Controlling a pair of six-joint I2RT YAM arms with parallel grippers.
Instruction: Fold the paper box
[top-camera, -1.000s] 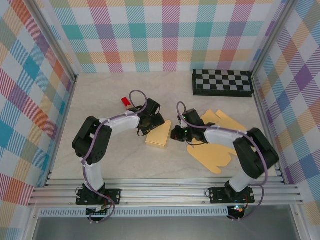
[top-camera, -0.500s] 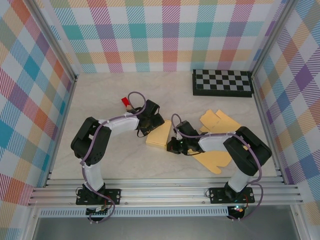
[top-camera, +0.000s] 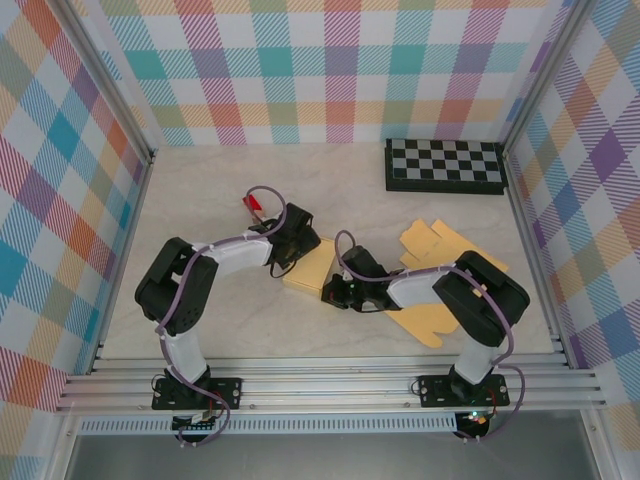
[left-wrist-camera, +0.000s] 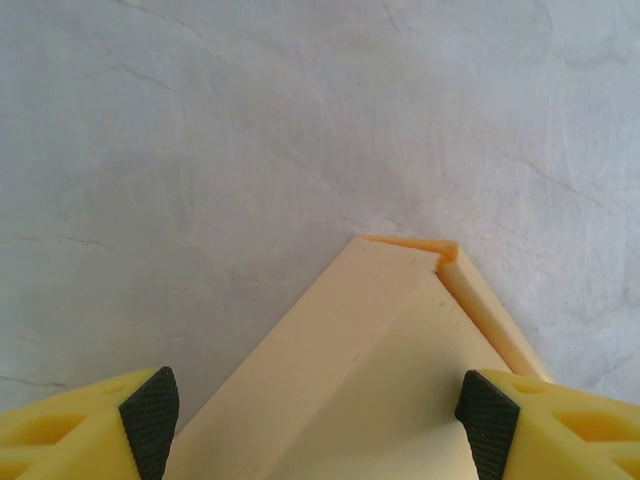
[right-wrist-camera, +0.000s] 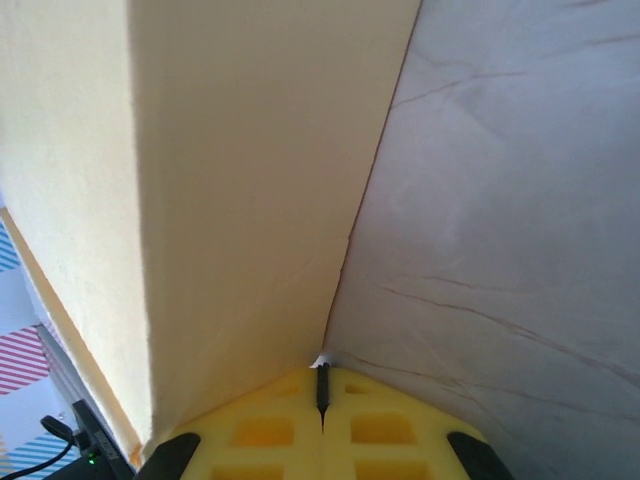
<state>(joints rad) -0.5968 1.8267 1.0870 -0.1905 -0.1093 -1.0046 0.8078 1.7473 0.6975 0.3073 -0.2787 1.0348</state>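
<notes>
My left claw (left-wrist-camera: 315, 412), fingers apart, straddles the far corner of the paper box (left-wrist-camera: 400, 370). My right claw (right-wrist-camera: 322, 398), pressed together, leans against its near right side. The box lies between them on the table (top-camera: 215, 205).

right arm: swings left and nearer, elbow following | right fingers (right-wrist-camera: 265, 432): move from beside the right side of the paper box (top-camera: 306, 268) to its near right corner, pressed to it | paper box: slides a little left on the counter (top-camera: 220, 300) | left fingers (left-wrist-camera: 80, 432): shift left with it
</notes>
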